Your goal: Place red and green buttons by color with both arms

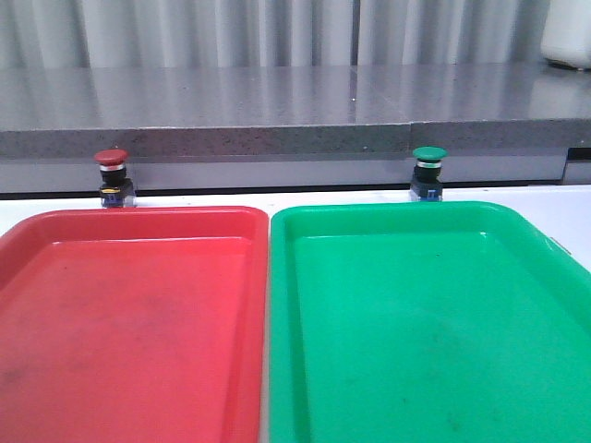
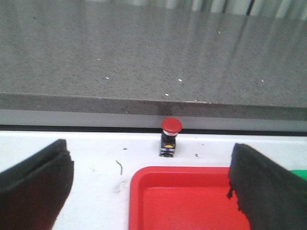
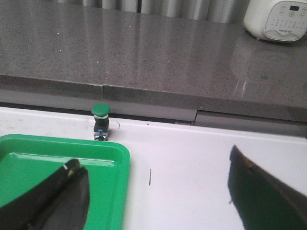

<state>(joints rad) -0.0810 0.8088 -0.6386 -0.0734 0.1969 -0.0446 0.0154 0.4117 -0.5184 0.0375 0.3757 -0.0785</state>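
At the far edge of the white bench (image 1: 563, 208), in the upper left of the front view, the red button (image 1: 114, 177) stands upright just behind the back rim of the red tray (image 1: 138, 221). Its cap is up, with a silver collar, a black body and a blue base below. In the upper right of the same view, the green button (image 1: 428, 173) stands upright just behind the back rim of the green tray (image 1: 397, 214). The two trays lie side by side, their inner rims almost touching, red on the left and green on the right. Both trays hold nothing. Behind the buttons runs a grey stone ledge (image 1: 277, 111).

No arm shows in the front view. In the left wrist view, the left gripper (image 2: 151, 184) has its fingers (image 2: 36, 182) spread wide, released and grasping nothing. The red button sits in the middle of that frame, well beyond the fingers, with a corner of the red tray between them. In the right wrist view, the right gripper (image 3: 158, 196) is likewise released, its fingers (image 3: 261, 194) wide apart and empty. The green button sits in the left middle of that frame, just past the corner of the green tray. A white cooker (image 3: 276, 19) stands on the ledge in the upper right of that frame.
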